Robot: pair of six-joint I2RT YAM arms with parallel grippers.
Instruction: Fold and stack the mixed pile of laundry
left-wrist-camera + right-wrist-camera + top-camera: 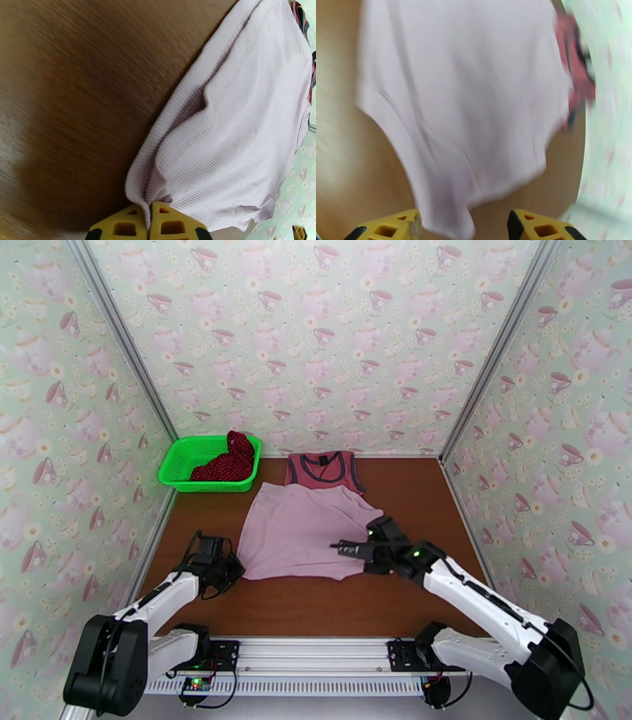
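Observation:
The pale mauve-pink piece (304, 530) lies spread flat mid-table, overlapping the lower edge of the dusty-red tank top (324, 470) behind it. The dark-red dotted cloth (229, 463) sits in the green basket (180, 455). My left gripper (231, 566) is shut on the pink piece's near left corner (148, 193); the yellow fingertips (128, 225) pinch the fabric. At the pink piece's right edge my right gripper (341, 546) stands open. Its yellow fingertips (535, 227) are spread apart over the hem (450, 221), holding nothing. The right wrist view is motion-blurred.
The brown table (411, 500) has bare wood right of the garments and along the near edge. Patterned walls enclose the back and both sides. The basket stands in the far left corner.

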